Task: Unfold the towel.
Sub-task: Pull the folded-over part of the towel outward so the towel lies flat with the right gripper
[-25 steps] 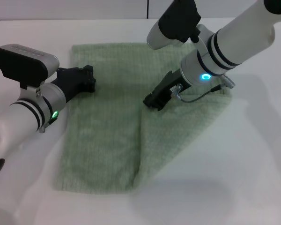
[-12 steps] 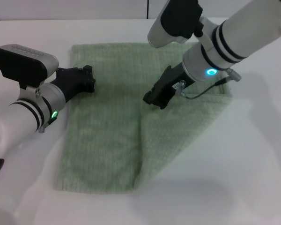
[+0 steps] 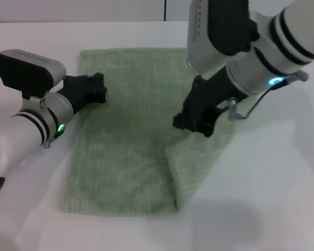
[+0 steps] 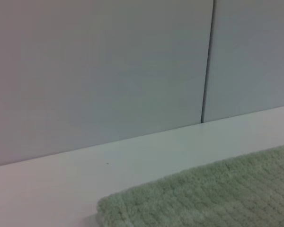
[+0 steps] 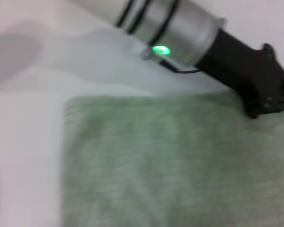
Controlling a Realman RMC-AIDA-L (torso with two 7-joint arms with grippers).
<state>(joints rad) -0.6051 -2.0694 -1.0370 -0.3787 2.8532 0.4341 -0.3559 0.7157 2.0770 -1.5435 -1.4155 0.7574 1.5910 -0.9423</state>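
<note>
Right pincer (image 3: 192, 124) shifted nearer, pinching towel (image 3: 125, 130) flap, fold narrower, left pincer (image 3: 97, 89) unmoved, grip unclear

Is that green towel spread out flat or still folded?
Partly folded: the towel lies flat except a flap doubled over beneath the right end effector.

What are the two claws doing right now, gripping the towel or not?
Left gripper: resting at the towel's left edge; shut.
Right gripper: on the folded flap; grip cannot be told.
</note>
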